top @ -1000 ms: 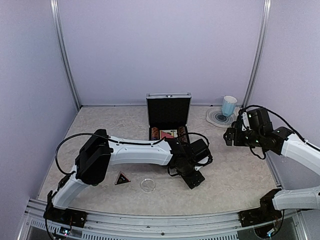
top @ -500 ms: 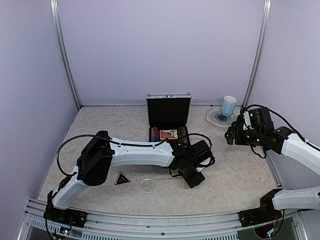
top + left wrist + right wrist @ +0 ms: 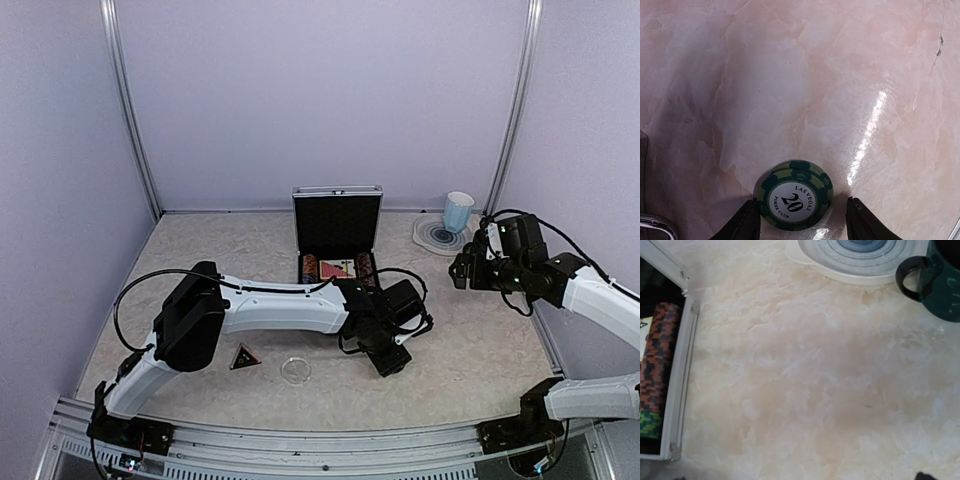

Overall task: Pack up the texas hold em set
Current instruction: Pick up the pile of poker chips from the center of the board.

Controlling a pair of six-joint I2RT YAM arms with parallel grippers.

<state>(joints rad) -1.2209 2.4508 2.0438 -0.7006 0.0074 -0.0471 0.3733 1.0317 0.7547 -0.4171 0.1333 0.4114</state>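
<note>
— Where is the left gripper (image 3: 801,212), please?
— It hangs low over the table (image 3: 480,350), in front of the open silver case (image 3: 337,225). Its jaws stand apart, one on each side of a green chip (image 3: 793,195) marked 20, which lies flat on the table. One finger (image 3: 746,222) is just beside the rim of the chip; I cannot tell if it touches.
— And the right gripper (image 3: 458,272)?
— It is wide open and holds nothing, above the table in front of the swirled coaster (image 3: 438,236).
— What else lies outside the case?
— A black triangle (image 3: 244,357) and a clear disc (image 3: 295,371), near the front edge.
</note>
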